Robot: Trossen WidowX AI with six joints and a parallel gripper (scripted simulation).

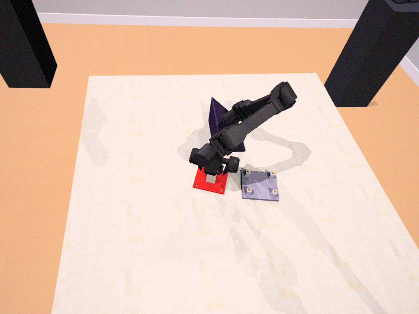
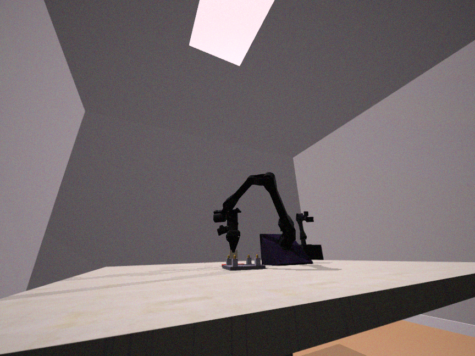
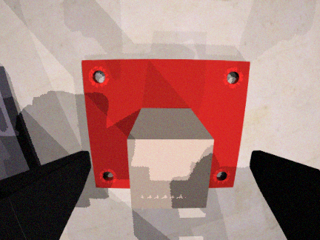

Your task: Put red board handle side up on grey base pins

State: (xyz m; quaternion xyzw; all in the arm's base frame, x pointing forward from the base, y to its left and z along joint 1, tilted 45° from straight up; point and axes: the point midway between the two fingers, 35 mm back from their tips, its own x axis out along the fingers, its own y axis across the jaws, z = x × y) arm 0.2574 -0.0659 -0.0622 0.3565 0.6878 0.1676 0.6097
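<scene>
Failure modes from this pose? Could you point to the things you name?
Grip: the open gripper (image 1: pixel 213 167) (image 2: pixel 233 250) (image 3: pixel 171 160) might clip or nudge the red board (image 1: pixel 199 179) (image 3: pixel 118 89), as its fingers stand close to the sides.

Yaw: the board sits slightly rotated relative to the grey base (image 1: pixel 259 185) (image 2: pixel 245 267); uncorrected, the holes (image 3: pixel 98 77) would likely miss the pins (image 1: pixel 272 172) (image 2: pixel 257 255).

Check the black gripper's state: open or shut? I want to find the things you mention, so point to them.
Open: the black gripper (image 1: pixel 214 169) (image 2: pixel 233 251) (image 3: pixel 171 160) has its fingers wide apart, touching neither side of the grey square handle (image 1: pixel 211 178) (image 2: pixel 233 254) (image 3: pixel 170 159).
</scene>
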